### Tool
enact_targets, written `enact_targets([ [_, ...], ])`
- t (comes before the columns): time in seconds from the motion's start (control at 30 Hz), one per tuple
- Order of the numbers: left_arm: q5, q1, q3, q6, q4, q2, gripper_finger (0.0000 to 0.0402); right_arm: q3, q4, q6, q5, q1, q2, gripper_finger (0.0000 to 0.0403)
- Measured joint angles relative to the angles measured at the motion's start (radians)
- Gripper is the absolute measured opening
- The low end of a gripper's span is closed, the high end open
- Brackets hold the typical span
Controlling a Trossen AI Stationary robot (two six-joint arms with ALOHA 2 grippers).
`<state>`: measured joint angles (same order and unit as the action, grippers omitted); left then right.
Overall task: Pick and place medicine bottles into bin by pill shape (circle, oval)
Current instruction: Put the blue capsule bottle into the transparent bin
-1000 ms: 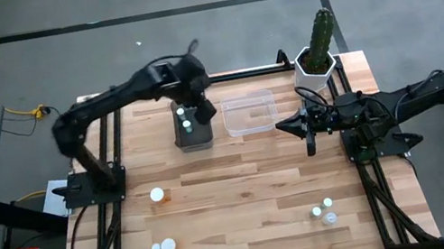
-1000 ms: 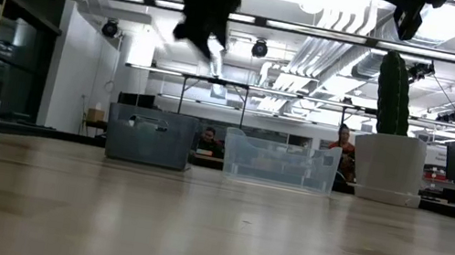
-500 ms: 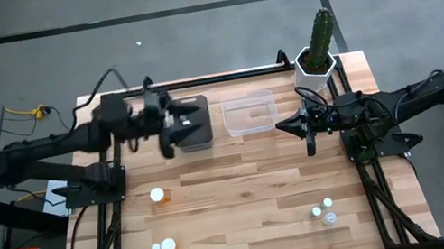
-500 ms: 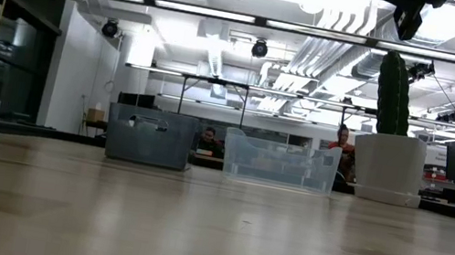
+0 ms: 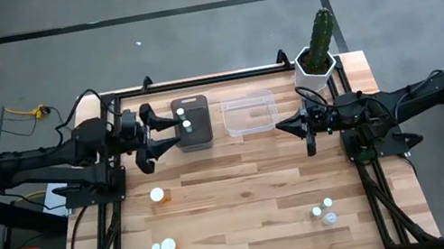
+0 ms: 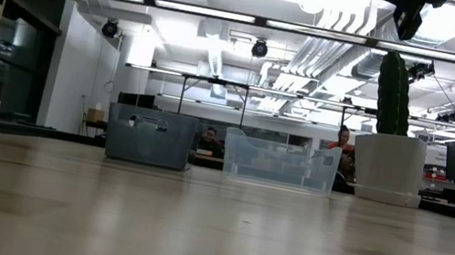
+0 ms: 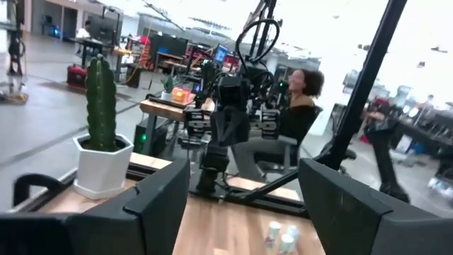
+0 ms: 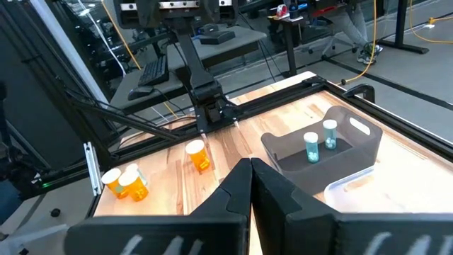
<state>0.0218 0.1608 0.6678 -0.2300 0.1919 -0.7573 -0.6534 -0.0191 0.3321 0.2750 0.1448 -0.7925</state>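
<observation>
The left fingers [image 5: 154, 136] were spread and empty just beside the grey bin [image 5: 191, 122] – well clear of the lone orange bottle [image 5: 157, 195]. The right fingers [image 5: 307, 126] were pressed together.

Overhead looks straight down; low camera skims tabletop; both share grey bin [image 5: 191, 122].

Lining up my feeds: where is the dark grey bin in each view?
High view: dark grey bin, far side of table, beside the left gripper.
Low view: left of centre.
Left wrist view: not in it.
Right wrist view: right of centre, holding two bottles.
Shared landmark: clear bin beside it.
</observation>
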Motion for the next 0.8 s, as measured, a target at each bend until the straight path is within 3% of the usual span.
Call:
enact_targets([
  [0.57,0.0,0.0,0.0,0.014,-0.003,-0.002,0.0247,0.0,0.046,0.003,0.01,0.0,0.0,0.0],
  [0.67,0.0,0.0,0.0,-0.001,-0.037,-0.002,0.0213,0.0,0.046,0.003,0.01,0.0,0.0,0.0],
  [0.8,-0.002,0.0,0.0,0.011,-0.097,0.013,0.0108,0.0,0.046,0.004,0.01,0.0,0.0,0.0],
])
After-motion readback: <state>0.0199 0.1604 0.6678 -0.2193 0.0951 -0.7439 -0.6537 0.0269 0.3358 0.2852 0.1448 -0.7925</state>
